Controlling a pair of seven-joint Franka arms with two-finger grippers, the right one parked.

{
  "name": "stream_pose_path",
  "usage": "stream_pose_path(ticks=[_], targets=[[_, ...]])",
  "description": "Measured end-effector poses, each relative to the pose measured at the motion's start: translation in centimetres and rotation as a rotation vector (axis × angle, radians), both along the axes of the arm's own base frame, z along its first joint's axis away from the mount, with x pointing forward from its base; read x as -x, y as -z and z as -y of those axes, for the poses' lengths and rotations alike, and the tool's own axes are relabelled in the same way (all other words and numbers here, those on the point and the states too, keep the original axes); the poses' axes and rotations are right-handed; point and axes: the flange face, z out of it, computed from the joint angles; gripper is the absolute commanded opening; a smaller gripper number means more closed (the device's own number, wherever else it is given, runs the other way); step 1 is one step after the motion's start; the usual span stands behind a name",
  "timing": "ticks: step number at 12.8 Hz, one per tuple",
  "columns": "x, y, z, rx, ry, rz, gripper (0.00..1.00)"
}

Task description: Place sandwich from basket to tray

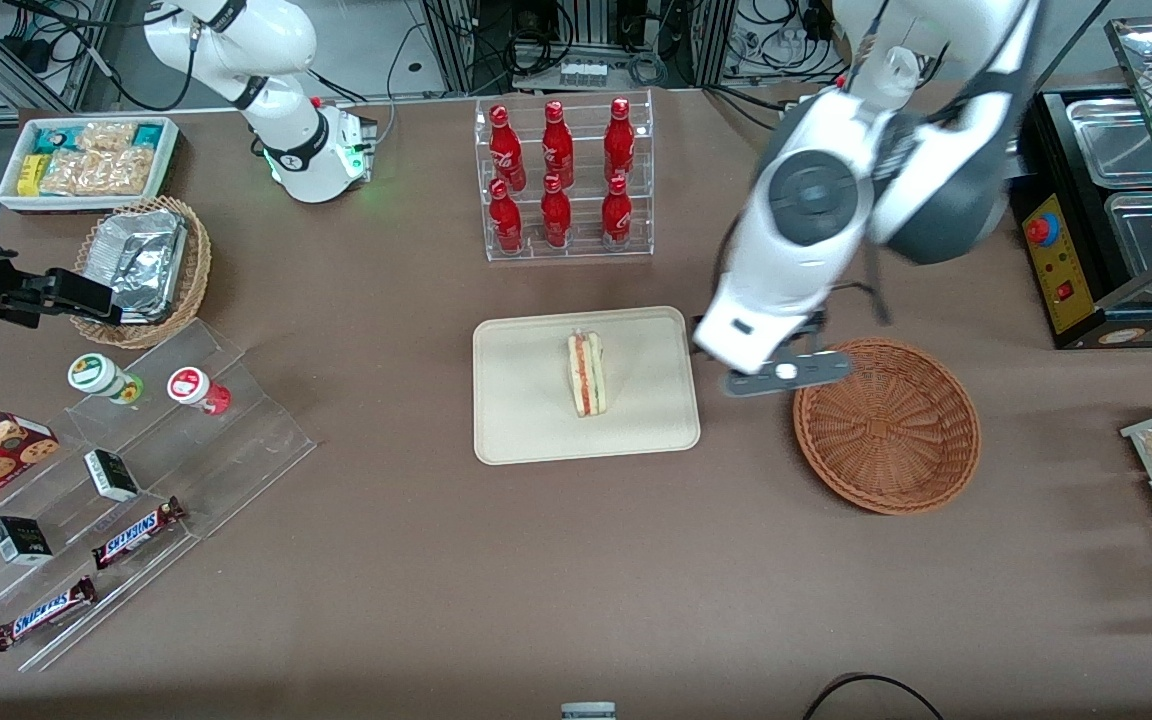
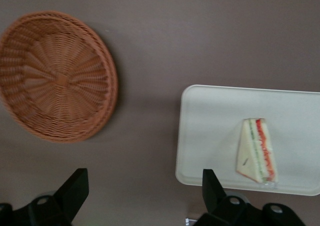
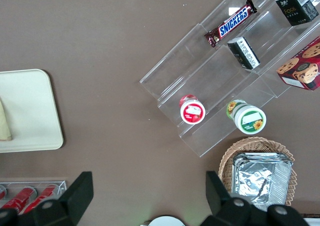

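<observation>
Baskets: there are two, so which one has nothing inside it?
The reddish-brown basket beside the tray. The tan basket holds a foil container.

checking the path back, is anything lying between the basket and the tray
Only bare brown table lies between the basket and the tray, clearest in the wrist view. In the front view the open, empty gripper hangs above that gap; the sandwich sits on the tray.

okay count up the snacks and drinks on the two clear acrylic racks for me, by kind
Red cola bottles: 6
Snickers bars: 2
Small dark boxes: 2
Lidded cups: 2
Red cookie boxes: 1
Total: 13
The open gripper hangs over the table between basket and tray.
</observation>
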Motion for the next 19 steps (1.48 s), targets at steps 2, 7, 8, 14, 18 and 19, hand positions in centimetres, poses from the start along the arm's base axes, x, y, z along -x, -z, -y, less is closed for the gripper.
stream_pose_path(ticks=[2,7,8,14,18,19], targets=[[-0.7,-2.5,-5.0,0.005,0.040,-0.013,1.00],[0.3,-7.8,-15.5,0.024,0.128,-0.025,1.00],[1.0,-8.5,-17.0,0.028,0.142,-0.021,1.00],[4.1,-11.0,-21.7,0.042,0.160,0.006,1.00],[4.1,-11.4,-22.8,0.045,0.170,0.016,1.00],[4.0,-11.4,-23.0,0.046,0.168,0.016,1.00]])
